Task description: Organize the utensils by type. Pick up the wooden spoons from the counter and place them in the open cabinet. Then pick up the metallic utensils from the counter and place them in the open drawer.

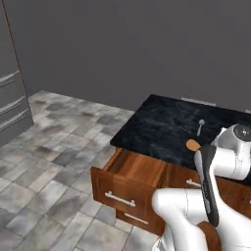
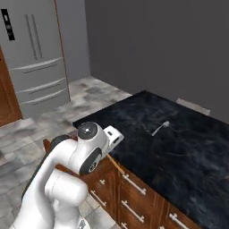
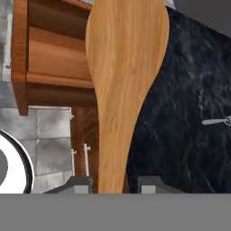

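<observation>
My gripper (image 3: 113, 185) is shut on the handle of a wooden spoon (image 3: 124, 67), whose broad orange-brown bowl points away from the hand. The spoon hangs over the front edge of the black counter (image 1: 162, 122), above the open drawer (image 1: 132, 169). Its bowl (image 1: 192, 144) peeks out beside my arm, and its thin handle (image 2: 117, 164) shows below the hand. A small silver-grey metal spoon (image 1: 200, 126) (image 2: 160, 128) (image 3: 216, 121) lies on the counter farther back. The open cabinet is out of view.
A grey fridge (image 2: 36, 58) stands at the left across the tiled floor (image 1: 54, 162). Closed drawers with silver bar handles (image 2: 134, 183) line the counter's front. A grey wall runs behind the counter.
</observation>
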